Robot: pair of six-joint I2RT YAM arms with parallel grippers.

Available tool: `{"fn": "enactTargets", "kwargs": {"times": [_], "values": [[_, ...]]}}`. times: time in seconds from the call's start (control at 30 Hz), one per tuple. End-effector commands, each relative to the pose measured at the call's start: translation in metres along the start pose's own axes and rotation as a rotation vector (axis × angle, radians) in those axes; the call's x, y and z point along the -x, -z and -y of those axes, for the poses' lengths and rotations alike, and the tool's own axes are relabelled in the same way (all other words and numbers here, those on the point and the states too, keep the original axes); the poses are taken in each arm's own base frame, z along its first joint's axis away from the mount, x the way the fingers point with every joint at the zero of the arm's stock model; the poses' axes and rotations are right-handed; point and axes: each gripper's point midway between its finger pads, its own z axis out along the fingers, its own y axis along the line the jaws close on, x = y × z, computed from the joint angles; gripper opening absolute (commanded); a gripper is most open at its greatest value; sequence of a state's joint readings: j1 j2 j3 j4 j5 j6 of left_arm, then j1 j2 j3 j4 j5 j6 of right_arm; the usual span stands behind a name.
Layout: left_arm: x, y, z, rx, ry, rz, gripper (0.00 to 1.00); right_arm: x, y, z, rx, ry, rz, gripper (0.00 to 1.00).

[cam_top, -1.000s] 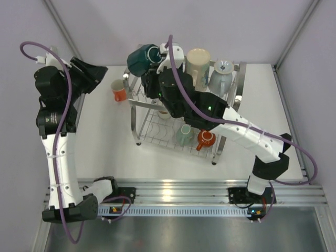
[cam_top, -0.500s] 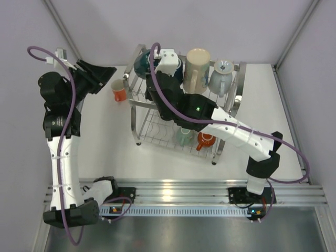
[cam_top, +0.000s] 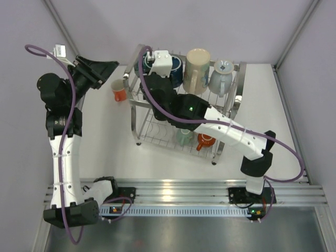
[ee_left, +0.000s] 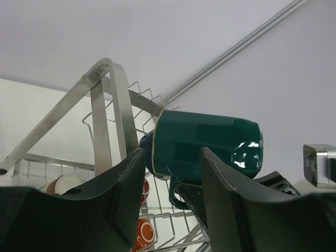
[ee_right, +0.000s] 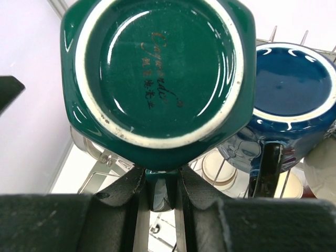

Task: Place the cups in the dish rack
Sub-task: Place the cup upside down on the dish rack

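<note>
R gripper (ee_right: 160,191) is pinched shut on the handle of the teal mug (ee_right: 152,73). Mug is held upside down at far-left top tier of the dish rack (ee_left: 123,110), next to a navy mug (ee_right: 294,94). Prob. clear of the wires, hard to tell. L gripper (ee_left: 173,157) has fingers spread, empty, just left of rack.

Bright, even light — soft shadows.
</note>
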State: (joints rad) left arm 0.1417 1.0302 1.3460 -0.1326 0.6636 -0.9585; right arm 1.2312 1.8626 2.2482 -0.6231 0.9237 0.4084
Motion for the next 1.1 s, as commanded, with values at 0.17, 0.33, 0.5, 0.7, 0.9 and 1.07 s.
{"fn": "enactTargets", "kwargs": {"times": [0.17, 0.33, 0.5, 0.7, 0.9, 1.07], "values": [[0.001, -0.009, 0.019, -0.111, -0.027, 0.004, 0.52, 0.040, 0.008, -0.007, 0.002, -0.079, 0.095, 0.00], [-0.010, -0.020, 0.021, -0.135, -0.024, -0.031, 0.52, 0.039, 0.007, -0.002, -0.021, -0.066, 0.098, 0.02], [-0.021, -0.032, 0.021, -0.148, -0.026, -0.068, 0.52, 0.038, 0.004, 0.002, -0.032, -0.057, 0.094, 0.04], [-0.037, -0.043, 0.026, -0.169, -0.035, -0.104, 0.52, 0.037, 0.004, -0.001, -0.013, -0.050, 0.086, 0.08], [-0.039, -0.048, 0.020, -0.157, -0.036, -0.109, 0.52, 0.039, 0.005, -0.003, 0.003, -0.047, 0.089, 0.13], [-0.043, -0.053, 0.014, -0.148, -0.030, -0.122, 0.52, 0.041, 0.004, -0.008, 0.035, -0.057, 0.091, 0.21]]}}
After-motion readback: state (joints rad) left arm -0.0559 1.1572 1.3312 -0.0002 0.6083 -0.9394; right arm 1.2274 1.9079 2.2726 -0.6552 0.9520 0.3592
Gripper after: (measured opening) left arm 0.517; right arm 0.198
